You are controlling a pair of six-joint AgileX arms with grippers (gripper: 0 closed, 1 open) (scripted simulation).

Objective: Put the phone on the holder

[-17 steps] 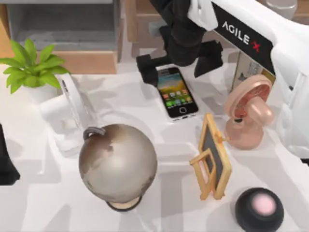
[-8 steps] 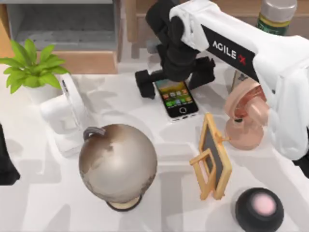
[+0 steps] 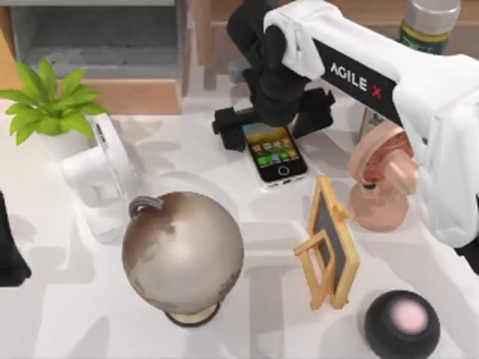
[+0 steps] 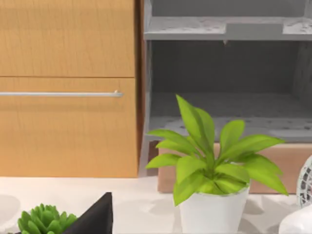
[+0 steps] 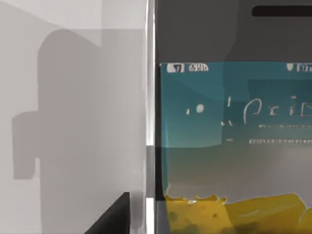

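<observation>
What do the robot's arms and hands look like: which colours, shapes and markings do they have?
The right arm has smooth white rounded shells and a black band lettered AGILE X in white with a red X. Its wrist and two-finger right hand are black and blocky. The left arm shows black.

Bright, even light fills the scene; soft grey shadows spread across the white table (image 3: 67,299). The phone (image 5: 234,122) looks slightly blurred close up, perhaps shaded at its upper screen.

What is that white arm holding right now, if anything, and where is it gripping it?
Nothing yet. The right gripper hangs open over the top end of the phone, its fingers spread to either side. The phone lies flat on the table.
</observation>
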